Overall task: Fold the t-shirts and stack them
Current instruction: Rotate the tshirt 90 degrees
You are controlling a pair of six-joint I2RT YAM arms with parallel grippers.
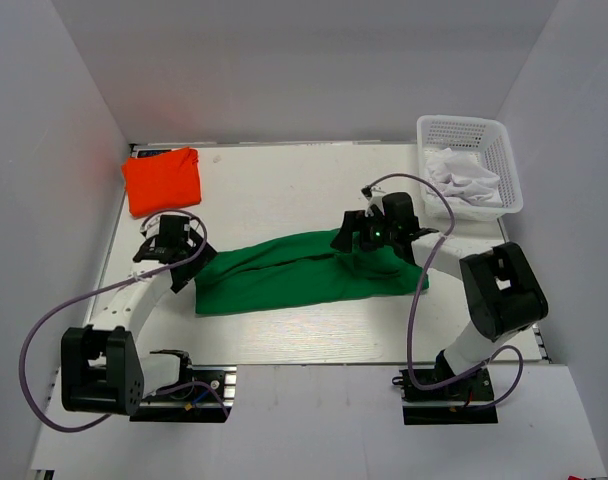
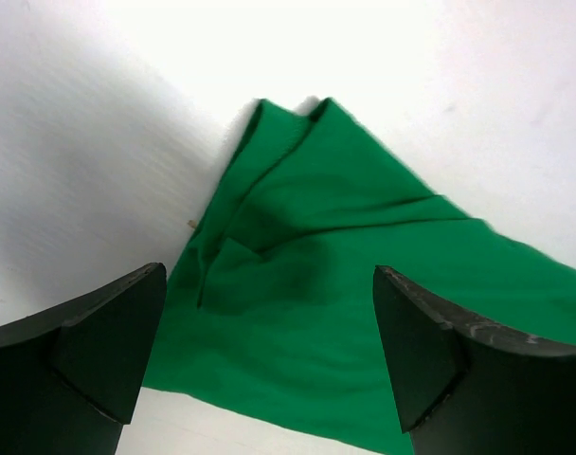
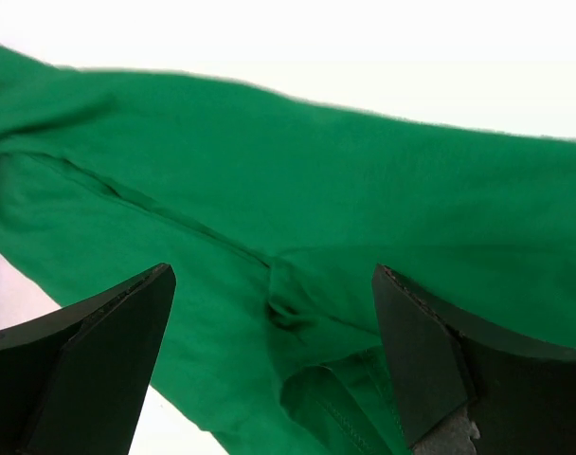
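The green t-shirt [image 1: 294, 275] lies in a long folded strip across the middle of the table. It also shows in the left wrist view [image 2: 364, 275] and the right wrist view [image 3: 297, 190]. The orange-red t-shirt [image 1: 162, 180] lies folded at the far left. My left gripper [image 1: 184, 262] is open and empty over the green shirt's left end. My right gripper [image 1: 352, 240] is open and empty over the shirt's right part, where a hem and a crease [image 3: 293, 313] show between the fingers.
A white lattice basket [image 1: 484, 135] with white cloth [image 1: 464, 180] in it stands at the far right. White walls close in the table on the left, back and right.
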